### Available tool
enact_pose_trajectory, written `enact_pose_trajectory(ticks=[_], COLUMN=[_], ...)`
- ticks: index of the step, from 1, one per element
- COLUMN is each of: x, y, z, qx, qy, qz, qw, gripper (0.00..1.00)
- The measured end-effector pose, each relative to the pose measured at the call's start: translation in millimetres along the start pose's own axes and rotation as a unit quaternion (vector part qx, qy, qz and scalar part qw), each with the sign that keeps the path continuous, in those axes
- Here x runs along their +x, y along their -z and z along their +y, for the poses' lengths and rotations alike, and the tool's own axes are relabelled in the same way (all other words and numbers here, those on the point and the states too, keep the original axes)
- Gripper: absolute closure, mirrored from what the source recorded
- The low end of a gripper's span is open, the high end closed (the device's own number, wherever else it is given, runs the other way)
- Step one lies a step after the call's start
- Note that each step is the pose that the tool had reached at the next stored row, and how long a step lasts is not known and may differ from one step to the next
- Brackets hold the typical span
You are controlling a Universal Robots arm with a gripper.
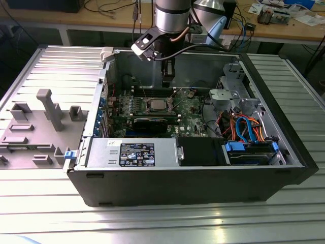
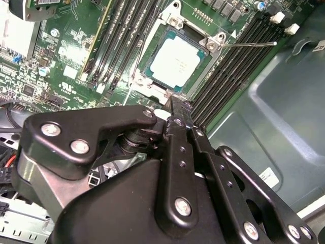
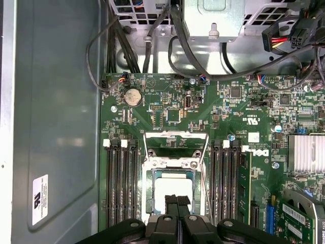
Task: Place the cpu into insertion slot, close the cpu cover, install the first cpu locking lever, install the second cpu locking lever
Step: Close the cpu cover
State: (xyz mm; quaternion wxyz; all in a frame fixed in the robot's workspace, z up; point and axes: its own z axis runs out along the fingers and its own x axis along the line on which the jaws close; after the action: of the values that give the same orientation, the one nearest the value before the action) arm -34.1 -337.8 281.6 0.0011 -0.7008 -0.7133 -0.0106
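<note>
At the exterior view's left we see a grey plastic fixture [image 1: 43,119] lying on the ribbed metal desk [image 1: 152,223]. Beside it stands the open computer case [image 1: 177,183], with the green motherboard [image 1: 188,109] inside. The cpu [image 1: 157,105] sits in its socket, near the middle of the board. In the first wrist view the cpu cover [image 3: 175,134] appears as a metal frame just beyond the cpu; it seems lifted, but we cannot tell this for sure. The gripper [image 1: 168,81] hangs over the board, just beside the cpu, its fingers pressed together and holding nothing. Toward the exterior view's right, blue and orange cables [image 1: 244,127] lie in the case.
</note>
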Motion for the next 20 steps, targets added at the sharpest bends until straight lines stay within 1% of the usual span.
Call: enact_pose_trajectory(ticks=[7,15,20], x=[0.0,0.0,0.0], y=[0.0,0.1,1.9], z=[1.9,2.2,2.2], qx=[0.0000,0.0000,0.0000], qy=[0.000,0.000,0.000], qz=[0.0000,0.0000,0.0001], qw=[1.0000,1.0000,1.0000], gripper=[0.89,0.89,0.89])
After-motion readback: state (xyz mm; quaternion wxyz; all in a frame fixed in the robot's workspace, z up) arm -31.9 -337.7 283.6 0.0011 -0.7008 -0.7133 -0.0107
